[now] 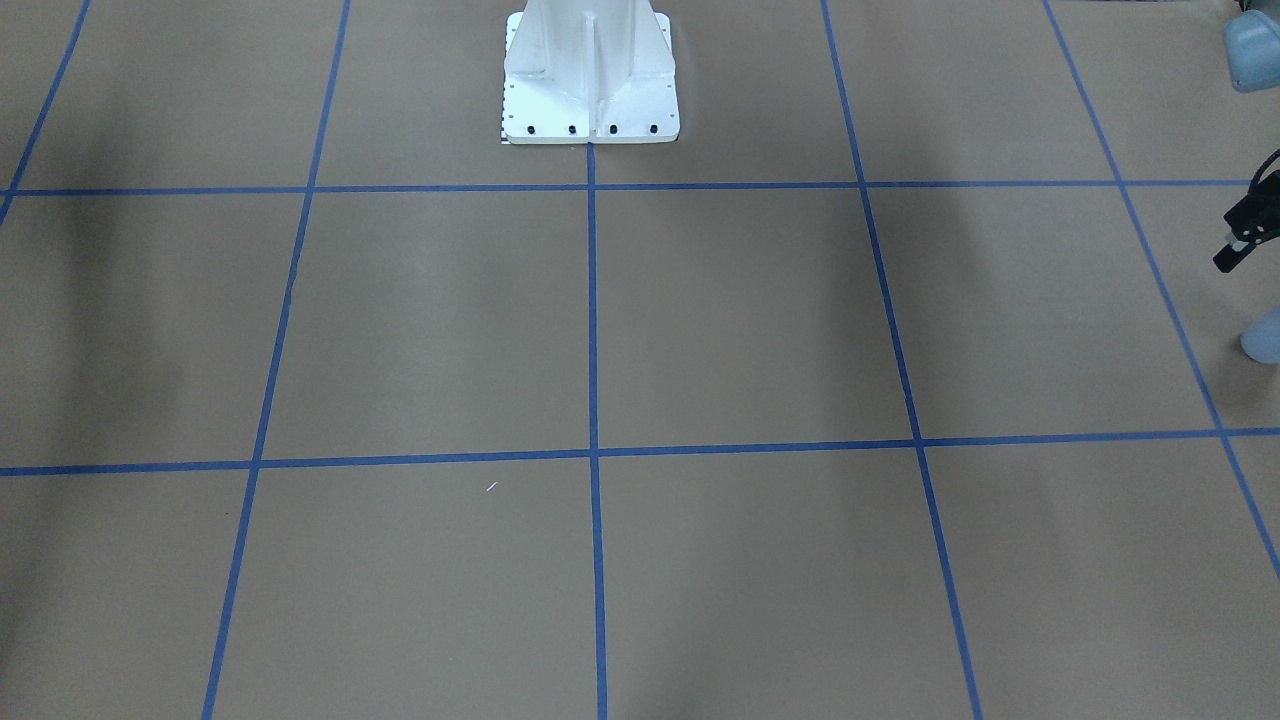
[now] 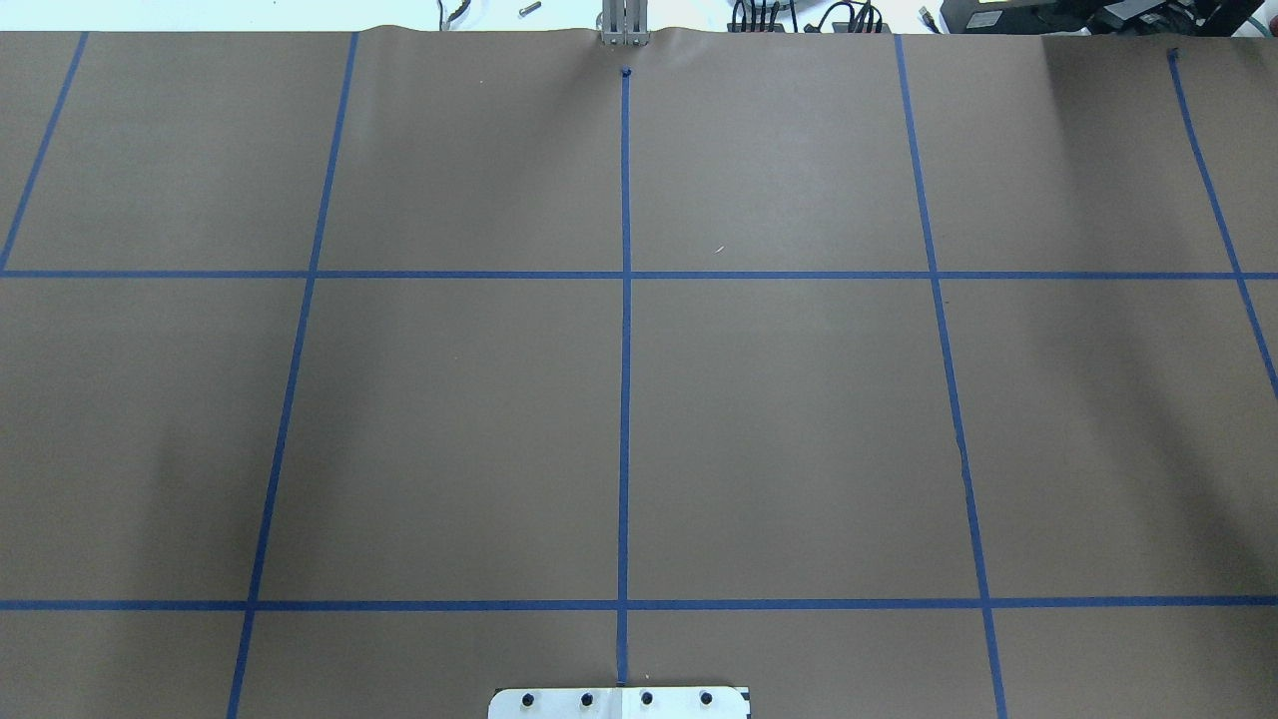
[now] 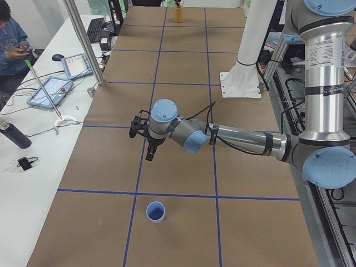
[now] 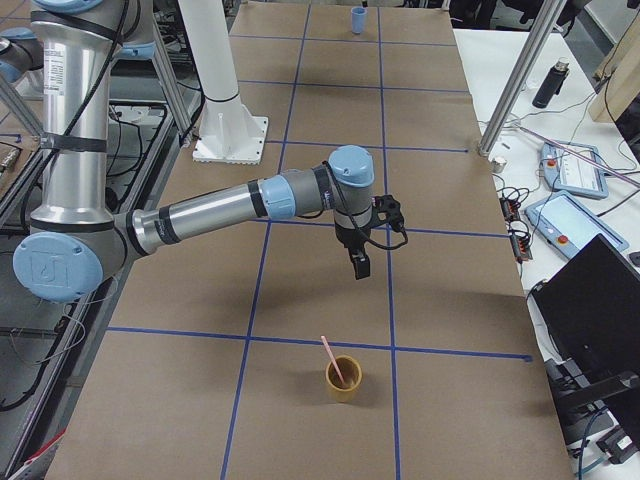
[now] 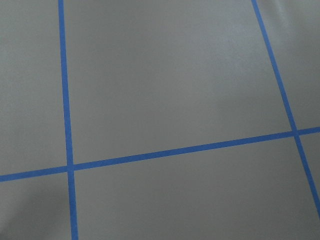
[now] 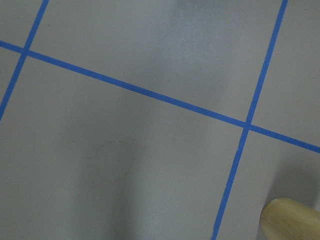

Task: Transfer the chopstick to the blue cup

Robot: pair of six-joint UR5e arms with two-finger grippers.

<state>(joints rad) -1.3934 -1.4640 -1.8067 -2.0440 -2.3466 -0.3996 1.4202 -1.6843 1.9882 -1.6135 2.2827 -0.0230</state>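
Observation:
The salmon-pink chopstick (image 4: 333, 358) leans inside a small yellow cup (image 4: 343, 378) at the table's right end. The pale-blue cup (image 3: 156, 212) stands upright and empty at the left end; the blue cup (image 4: 358, 18) is tiny in the exterior right view, and the blue cup (image 1: 1266, 342) is outside the front-facing view. My right gripper (image 4: 358, 265) hangs above the table, short of the yellow cup. My left gripper (image 3: 150, 151) hovers short of the blue cup, and the left gripper (image 1: 1238, 238) is cut off in the front-facing view. Both are open.
The white robot base (image 1: 590, 90) stands at the table's robot side. The yellow cup's side (image 6: 292, 220) shows in the right wrist view's corner. A person (image 3: 14, 39) sits at a side bench with tablets and a bottle. Blue tape lines grid the brown tabletop (image 2: 779, 429).

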